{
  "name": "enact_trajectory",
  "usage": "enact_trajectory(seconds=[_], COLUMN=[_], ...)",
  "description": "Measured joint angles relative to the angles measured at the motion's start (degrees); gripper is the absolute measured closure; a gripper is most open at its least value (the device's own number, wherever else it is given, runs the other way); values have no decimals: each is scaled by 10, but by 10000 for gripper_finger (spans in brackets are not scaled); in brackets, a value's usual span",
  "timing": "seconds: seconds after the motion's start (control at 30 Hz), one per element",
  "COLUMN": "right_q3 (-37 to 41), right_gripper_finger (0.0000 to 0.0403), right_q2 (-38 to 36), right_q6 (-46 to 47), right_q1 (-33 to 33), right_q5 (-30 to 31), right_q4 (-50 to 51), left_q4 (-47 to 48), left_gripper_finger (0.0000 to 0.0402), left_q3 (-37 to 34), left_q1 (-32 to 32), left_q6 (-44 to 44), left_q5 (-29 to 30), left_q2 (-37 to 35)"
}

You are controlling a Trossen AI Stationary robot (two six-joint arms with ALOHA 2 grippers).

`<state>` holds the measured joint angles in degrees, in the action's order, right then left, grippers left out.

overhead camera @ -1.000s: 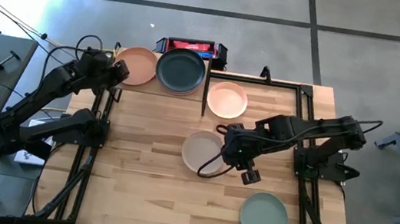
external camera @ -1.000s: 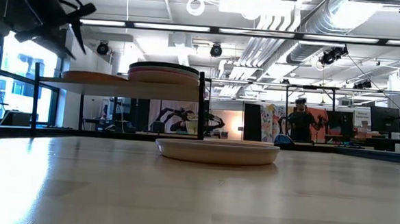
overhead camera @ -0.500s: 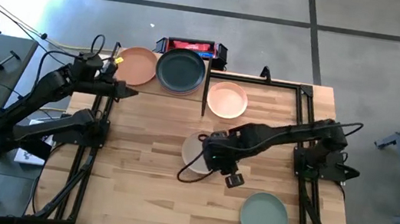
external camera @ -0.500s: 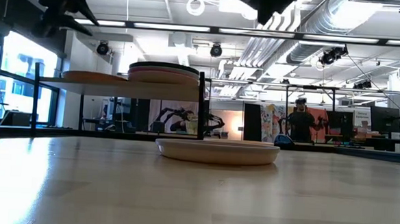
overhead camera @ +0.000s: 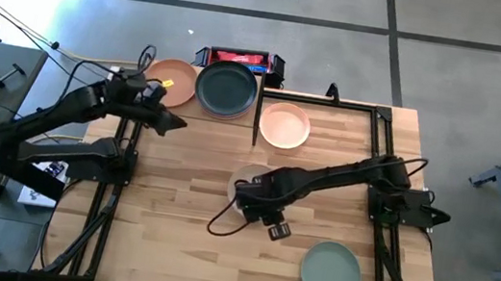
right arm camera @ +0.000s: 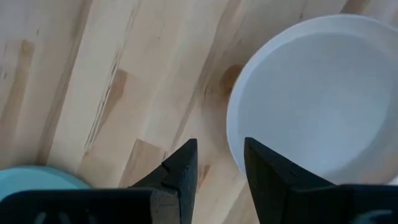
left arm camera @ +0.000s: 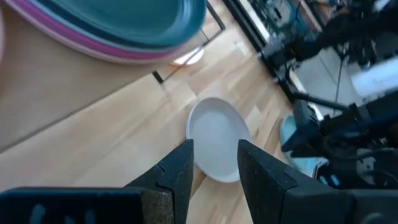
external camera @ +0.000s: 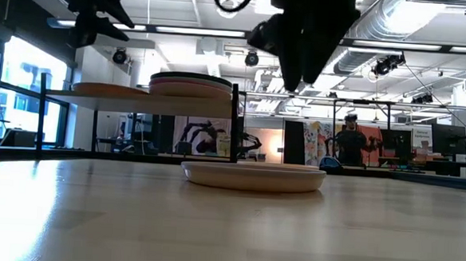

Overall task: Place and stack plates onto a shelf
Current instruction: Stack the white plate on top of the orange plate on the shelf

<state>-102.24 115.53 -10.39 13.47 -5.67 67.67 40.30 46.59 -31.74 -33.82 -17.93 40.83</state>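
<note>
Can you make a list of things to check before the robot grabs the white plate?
1. Right pincer is open with nothing in it: ok.
2. Right pincer is lined up with the off-white plate: ok, its rim sits just past the fingertips.
3. Nothing lies on the off-white plate: ok, it looks bare.
4. Left pincer is out of the way: ok, it hangs open near the shelf, apart from the right arm.
5. Room on the shelf: ok, the terracotta plate sits alone beside the dark green plate and its stack.
6. Pincer low enough to catch the rim: not yet.
</note>
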Motion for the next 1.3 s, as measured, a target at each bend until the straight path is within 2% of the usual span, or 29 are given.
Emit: enact_trajectory(seconds=[0.33,0.7,1.0,1.3], right_q3=[0,0,0,0], right_gripper_finger=[292,292,292,292], right_q2=[61,117,129,129], right_q6=[47,106,153,181], right_q1=[0,0,0,2], right_q5=[-6,14,66,51], right_q4=[-53,-73,-99,-118], left_q4=[5,5,6,6], left_gripper_finger=[289,289,289,289], left_q3=[0,0,0,0], left_q1=[50,64,64,64], left_q6=[-7,0,0,56], left_q5=[0,0,3,4], left_q2=[38,61,62,62])
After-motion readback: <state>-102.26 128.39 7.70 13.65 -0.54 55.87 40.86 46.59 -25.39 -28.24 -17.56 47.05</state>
